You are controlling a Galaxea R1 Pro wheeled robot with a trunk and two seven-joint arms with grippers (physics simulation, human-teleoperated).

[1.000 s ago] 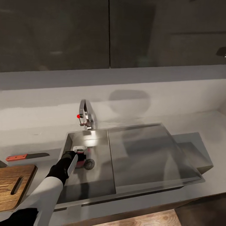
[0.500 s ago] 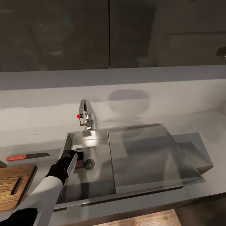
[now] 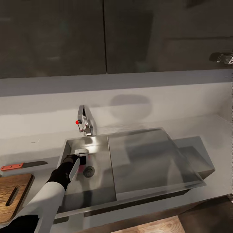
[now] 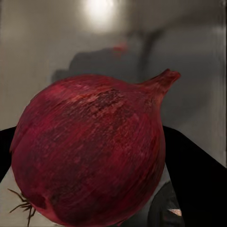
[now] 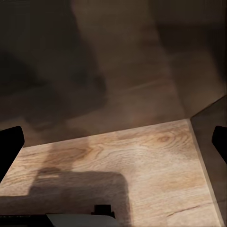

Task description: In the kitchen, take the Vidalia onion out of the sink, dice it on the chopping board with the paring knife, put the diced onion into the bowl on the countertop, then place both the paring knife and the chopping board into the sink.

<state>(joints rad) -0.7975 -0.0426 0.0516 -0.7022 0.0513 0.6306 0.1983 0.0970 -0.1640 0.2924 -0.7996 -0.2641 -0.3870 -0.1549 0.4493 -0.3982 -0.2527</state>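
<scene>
Little has shifted: left fingers point(image 3: 81, 157) still pinch the round, papery-red Vidalia onion point(image 4: 90, 151); right fingers point(image 5: 10, 146) spread.

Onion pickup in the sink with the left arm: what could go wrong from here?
1. The Vidalia onion is round and smooth between the left end effector fingers; it could slip and roll across the sink floor toward the drain.
2. The tap stands just beyond the end effector; a steep lift could clip it.
3. The paring knife lies beside the chopping board; carrying the onion across could knock it.
</scene>
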